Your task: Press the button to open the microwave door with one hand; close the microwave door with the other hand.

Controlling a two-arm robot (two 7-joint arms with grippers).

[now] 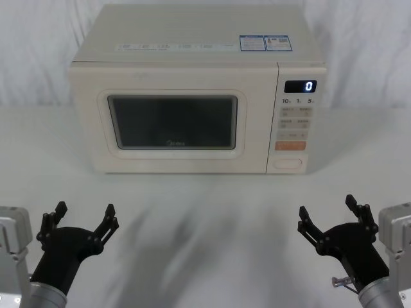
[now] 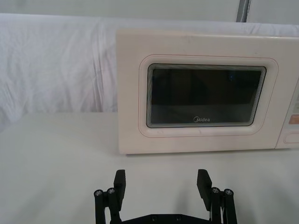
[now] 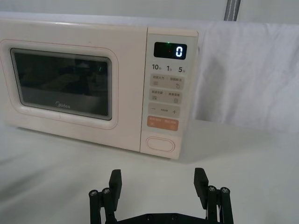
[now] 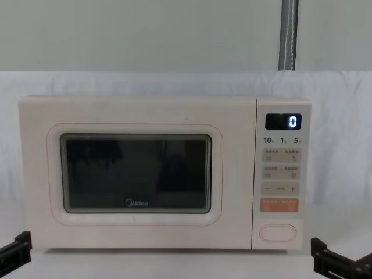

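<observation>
The cream microwave (image 1: pixel 192 64) stands at the back middle of the table, its door (image 1: pixel 173 122) shut flush with the keypad panel. The wide oval button (image 1: pixel 287 163) sits at the bottom of that panel, below the orange key; it shows too in the right wrist view (image 3: pixel 160 144) and chest view (image 4: pixel 278 232). My left gripper (image 1: pixel 85 219) is open near the front left, well short of the door (image 2: pixel 205 98). My right gripper (image 1: pixel 326 212) is open at the front right, in front of and below the button. Nothing lies between either pair of fingers (image 2: pixel 120 183) (image 3: pixel 201 179).
A white cloth covers the table (image 1: pixel 205 205) and hangs behind the oven. The display (image 1: pixel 300 86) reads 0. A grey upright pole (image 4: pixel 289 35) stands behind the microwave (image 4: pixel 165 174). Open tabletop lies between the grippers and the oven front.
</observation>
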